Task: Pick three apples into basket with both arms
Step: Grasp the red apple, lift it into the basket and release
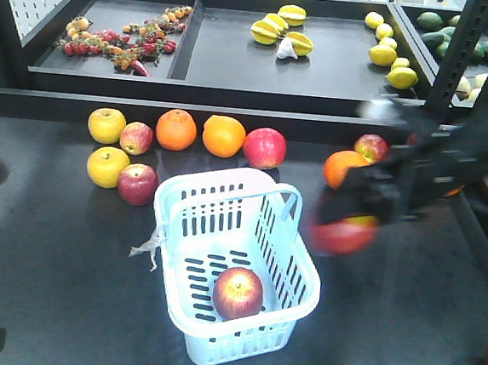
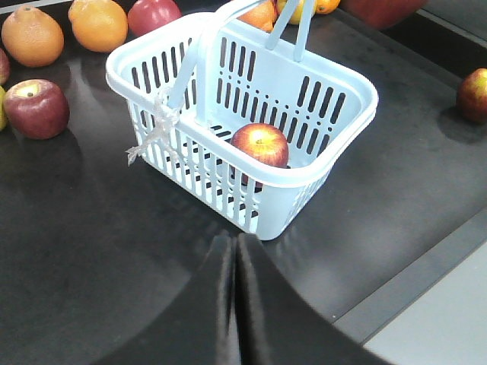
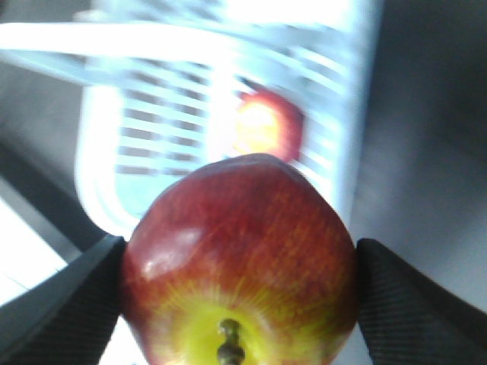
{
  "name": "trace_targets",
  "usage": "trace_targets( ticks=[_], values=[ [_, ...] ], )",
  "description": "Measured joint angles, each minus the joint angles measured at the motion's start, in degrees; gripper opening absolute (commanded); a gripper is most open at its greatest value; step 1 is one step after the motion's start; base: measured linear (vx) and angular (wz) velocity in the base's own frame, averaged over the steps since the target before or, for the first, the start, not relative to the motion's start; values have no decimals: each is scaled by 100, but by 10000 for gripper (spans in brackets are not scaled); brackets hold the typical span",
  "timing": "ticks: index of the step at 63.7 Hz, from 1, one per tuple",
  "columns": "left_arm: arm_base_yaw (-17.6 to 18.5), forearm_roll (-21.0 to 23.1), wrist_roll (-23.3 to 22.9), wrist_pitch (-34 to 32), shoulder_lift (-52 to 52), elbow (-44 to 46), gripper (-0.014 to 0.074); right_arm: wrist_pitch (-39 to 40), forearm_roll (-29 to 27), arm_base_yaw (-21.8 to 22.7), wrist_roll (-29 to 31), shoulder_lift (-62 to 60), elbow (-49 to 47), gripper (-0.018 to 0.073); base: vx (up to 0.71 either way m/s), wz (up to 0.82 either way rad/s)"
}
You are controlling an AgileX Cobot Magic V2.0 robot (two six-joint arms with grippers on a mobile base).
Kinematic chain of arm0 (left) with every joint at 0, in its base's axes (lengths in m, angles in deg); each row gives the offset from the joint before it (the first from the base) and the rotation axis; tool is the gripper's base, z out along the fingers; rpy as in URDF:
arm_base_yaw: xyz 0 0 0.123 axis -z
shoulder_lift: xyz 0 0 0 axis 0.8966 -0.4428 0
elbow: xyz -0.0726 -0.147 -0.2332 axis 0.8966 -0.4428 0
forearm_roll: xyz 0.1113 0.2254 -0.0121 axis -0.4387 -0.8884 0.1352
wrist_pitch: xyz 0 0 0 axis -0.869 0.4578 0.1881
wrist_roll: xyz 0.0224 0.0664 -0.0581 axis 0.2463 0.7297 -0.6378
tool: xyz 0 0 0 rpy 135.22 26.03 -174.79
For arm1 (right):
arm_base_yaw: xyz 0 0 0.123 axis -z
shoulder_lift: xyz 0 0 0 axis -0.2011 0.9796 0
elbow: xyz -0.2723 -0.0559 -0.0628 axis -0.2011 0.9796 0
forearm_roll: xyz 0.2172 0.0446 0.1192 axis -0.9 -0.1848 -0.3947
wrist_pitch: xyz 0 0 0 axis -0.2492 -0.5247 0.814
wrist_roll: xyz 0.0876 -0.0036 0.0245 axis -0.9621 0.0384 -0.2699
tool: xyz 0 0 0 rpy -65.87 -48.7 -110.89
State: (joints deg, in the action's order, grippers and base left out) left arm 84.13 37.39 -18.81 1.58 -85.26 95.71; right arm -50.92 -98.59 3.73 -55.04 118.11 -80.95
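**Second apple gripped at the right, one lying in the basket**

At the left, the left gripper [image 2: 233,243] hangs over the dark desk [image 1: 50,251] with its black fingers pressed together and nothing between them. It points toward the pale blue-white slotted plastic basket [image 1: 239,340]. Toward the desk's back left, a loose round red apple [image 1: 138,183] sits touching a plain yellow round fruit [image 1: 107,166].

The basket stands near the middle of the desk's front edge. One red apple with yellow streaks [image 1: 238,292] rests on its floor.

To the right of the basket, the right gripper [image 3: 240,266] holds a dark red apple with a yellow-green stem end [image 3: 236,220]. Its two pads clamp the apple's widest girth, and the apple is off the desk, just beside the basket's right rim.

Apples look firm and fairly heavy, with a smooth, probably slippery skin. A hold across the widest part, as here, seems safest. They probably bruise if dropped, so a low release suits. The basket looks light and may slide if bumped.
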Motion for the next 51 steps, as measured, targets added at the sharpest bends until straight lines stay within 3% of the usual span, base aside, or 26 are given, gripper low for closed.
trace_targets(
  ticks=[13, 24, 31, 42, 51],
  values=[
    [0, 0, 0, -6, 0, 0, -8, 1029, -17, -1032, 0, 516, 9, -4, 0, 0],
    [0, 3, 0, -23, 0, 0, -8, 1545, 29, -1333, -17, 1060, 6, 50, 0, 0],
    [0, 3, 0, -23, 0, 0, -8, 1729, 19, -1346, -21, 1245, 11, 162, 0, 0],
    [0, 3, 0, -23, 0, 0, -7, 1831, -7, -1346, -27, 1274, 17, 483, 0, 0],
    [0, 3, 0, -23, 0, 0, -7, 1858, -26, -1346, -27, 1274, 17, 668, 0, 0]
  ],
)
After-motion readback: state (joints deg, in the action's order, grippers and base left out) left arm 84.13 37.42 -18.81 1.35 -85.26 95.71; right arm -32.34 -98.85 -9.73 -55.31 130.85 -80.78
